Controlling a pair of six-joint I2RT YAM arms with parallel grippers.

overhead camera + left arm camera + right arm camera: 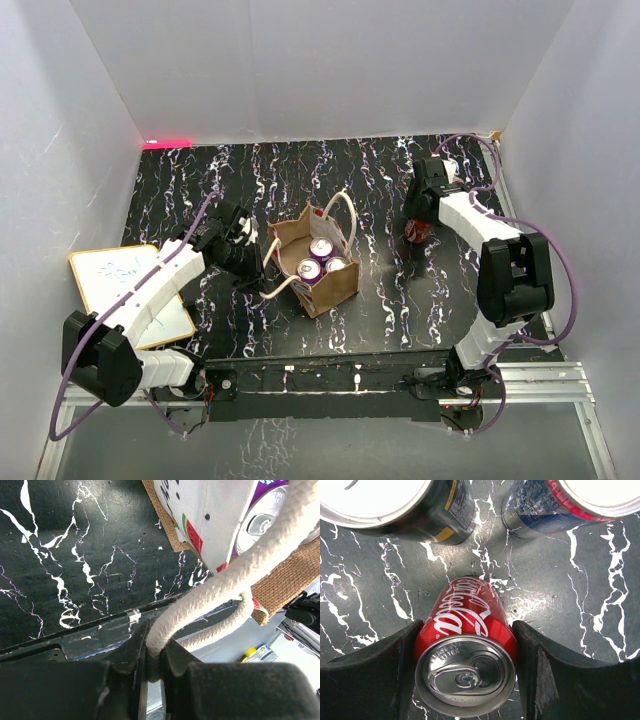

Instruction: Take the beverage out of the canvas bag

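A white board (130,290) lies well to the left of the canvas bag (335,285), at the edge of the black marble-patterned table (200,180). Between the board and the bag, the left gripper (250,262) sits just beside the bag's left side. The left wrist view shows its jaws closed tight on the bag's cream rope handle (240,575), and the rope runs from the pinch up across the bag's mouth. That view also shows the tan burlap wall, a white lining (200,510) printed with watermelon slices, and a purple can (260,520) inside.

The bag stands upright and open at mid-table. Three purple cans stand inside it: one at the far side (321,248), one at the near left (309,270) and one at the right (336,265). The bag's second handle (343,205) arches up on its far side.

To the right of the bag, well apart from it, the right gripper (418,225) reaches down over the table. Its jaws are partly open and pressed against both sides of an upright red Coca-Cola can (465,675), which stands on the table outside the bag. Beyond that can, two more cans stand on the table: a dark one with yellow marking (440,515) and a blue one with a red band (545,510).
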